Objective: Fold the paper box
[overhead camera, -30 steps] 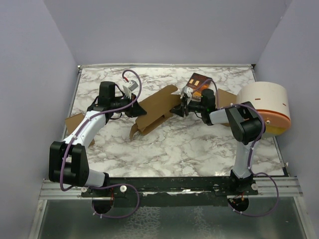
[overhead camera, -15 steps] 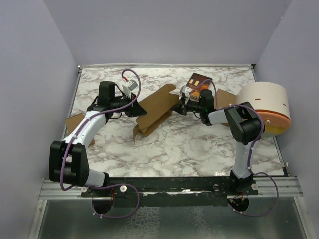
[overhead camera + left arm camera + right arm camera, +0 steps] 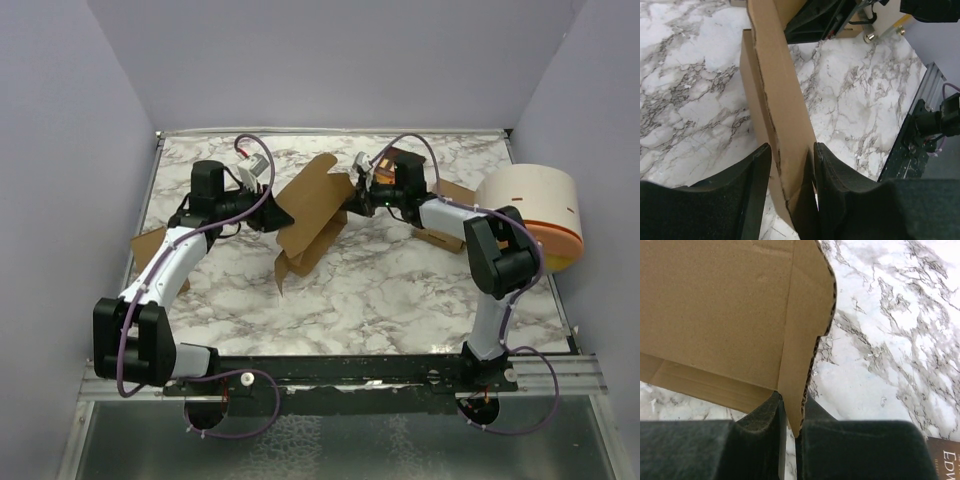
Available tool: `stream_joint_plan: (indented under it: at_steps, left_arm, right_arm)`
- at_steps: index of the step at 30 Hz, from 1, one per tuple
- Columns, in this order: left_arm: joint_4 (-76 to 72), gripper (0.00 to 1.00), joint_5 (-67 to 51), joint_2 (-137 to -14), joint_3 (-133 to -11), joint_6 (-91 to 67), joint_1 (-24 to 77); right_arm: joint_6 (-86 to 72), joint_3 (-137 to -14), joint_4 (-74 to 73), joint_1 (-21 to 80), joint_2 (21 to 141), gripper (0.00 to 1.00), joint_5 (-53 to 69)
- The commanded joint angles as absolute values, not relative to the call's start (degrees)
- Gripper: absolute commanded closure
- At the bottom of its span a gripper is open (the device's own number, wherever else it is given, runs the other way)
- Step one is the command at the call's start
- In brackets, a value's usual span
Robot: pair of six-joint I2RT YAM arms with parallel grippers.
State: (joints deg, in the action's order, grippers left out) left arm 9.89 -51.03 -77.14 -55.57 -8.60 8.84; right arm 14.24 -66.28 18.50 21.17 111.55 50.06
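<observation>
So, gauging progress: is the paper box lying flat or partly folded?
Partly folded: the paper box has panels standing up off the table, one flap pinched by the right gripper.

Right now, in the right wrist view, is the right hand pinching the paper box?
Yes, the right hand is closed, its fingers pressing both sides of a thin flap of the paper box.

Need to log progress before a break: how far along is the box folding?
Early stage. Done: the paper box is off flat, its panels raised along creases. In hand: the right gripper pinches a flap edge; the left gripper has its jaws parted around another panel. Left: it forms no closed box yet; flaps splay open, no tab looks tucked.
</observation>
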Motion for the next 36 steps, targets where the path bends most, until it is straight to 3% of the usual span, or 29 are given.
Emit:
stream_joint_plan:
  at_steps: [1, 5, 14, 25, 36]
  left_arm:
    - [8.3, 0.55, -45.4, -72.8, -54.9, -9.5, 7.7]
    - [7.6, 0.44, -41.7, -69.3, -53.8, -9.6, 6.4]
    - [4.9, 0.02, -25.6, -57.7, -49.1, -10.0, 5.1]
    - [3.7, 0.03, -26.9, -54.9, -43.3, -10.9, 4.8]
    - [4.1, 0.04, -27.0, -54.2, -41.9, -10.5, 4.6]
  right_arm:
    - [21.6, -71.5, -1.5, 21.7, 108.1, 0.99, 49.9]
    - [25.8, -76.0, -13.8, 21.6, 108.1, 0.99, 47.3]
    - [37.3, -88.6, -42.6, 21.6, 109.0, 0.98, 39.6]
    - [39.9, -98.1, -60.9, 21.7, 116.7, 0.96, 23.8]
    - [37.2, -102.7, -62.1, 22.4, 124.1, 0.93, 18.7]
